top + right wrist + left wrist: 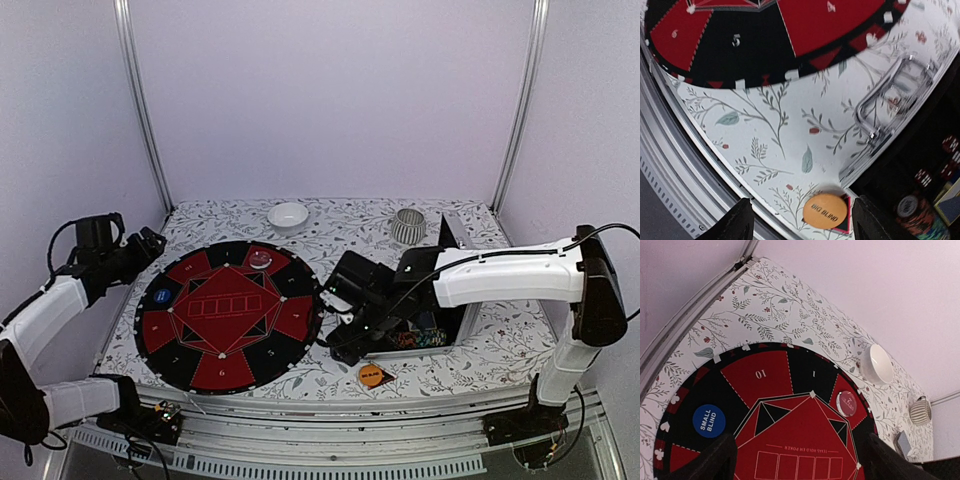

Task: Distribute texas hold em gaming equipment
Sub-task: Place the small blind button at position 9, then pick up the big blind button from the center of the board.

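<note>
Hovering low over the flowered table (765, 150), the right claw (802, 204) has its fingers spread wide and pinches nothing. The orange Big Blind disc (825, 211) lies flat in the gap between them, nearer one finger than the other. Whether either finger touches it I cannot tell. On the side towards that nearer finger the disc overlaps a red marker (844, 223), of which only a sliver shows. Beyond that finger stands the silver case (900, 85) with striped chips (920, 212) inside. Ahead of the claw lies the round poker mat (805, 20).

The disc looks like thin, hard plastic: light, stiff and smooth. It should not bend or break, but it will likely skate on the tabletop or flip if pressed from above. The safest hold seems to be across its width, fingertips on opposite points of the rim and low against the table. The edge riding on the marker probably sits slightly raised, which helps a fingertip get under. There is a risk of taking the marker along too.

The left claw (800, 455) is likewise spread and empty above the mat. The blue Small Blind disc (709, 420) rests just ahead of one finger, and a red-and-white disc (846, 403) ahead of the other.
</note>
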Tool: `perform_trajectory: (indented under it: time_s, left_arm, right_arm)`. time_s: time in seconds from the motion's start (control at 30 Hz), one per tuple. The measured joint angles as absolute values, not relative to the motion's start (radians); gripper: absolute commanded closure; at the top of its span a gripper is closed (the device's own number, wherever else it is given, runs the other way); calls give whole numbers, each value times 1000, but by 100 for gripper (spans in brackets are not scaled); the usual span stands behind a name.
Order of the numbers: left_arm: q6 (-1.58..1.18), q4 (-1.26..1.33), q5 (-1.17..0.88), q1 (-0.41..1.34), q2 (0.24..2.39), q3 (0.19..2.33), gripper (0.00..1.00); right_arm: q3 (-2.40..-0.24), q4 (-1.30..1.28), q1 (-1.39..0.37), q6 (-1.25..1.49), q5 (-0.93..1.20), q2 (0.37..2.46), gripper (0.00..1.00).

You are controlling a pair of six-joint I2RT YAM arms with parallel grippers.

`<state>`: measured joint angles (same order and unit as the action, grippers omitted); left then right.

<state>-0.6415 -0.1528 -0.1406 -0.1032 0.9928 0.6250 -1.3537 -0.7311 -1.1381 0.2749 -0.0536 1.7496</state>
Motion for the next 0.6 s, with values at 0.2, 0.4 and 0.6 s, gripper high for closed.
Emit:
perform_trajectory:
  time_s: [0.2,0.4,0.6]
  left_arm:
    - [-619,-210,-144,-32,977,628,16]
    - [-599,-271,-151,91,959,664,18]
    - [-598,-289,-172,261,978,678,19]
  right_arm:
    - [-1265,-801,-1175,433,-60,1782,34]
    - [-1224,-797,-1170,510,-53,1792,29]
    - [-1210,-790,-1170,524,-55,1840,21]
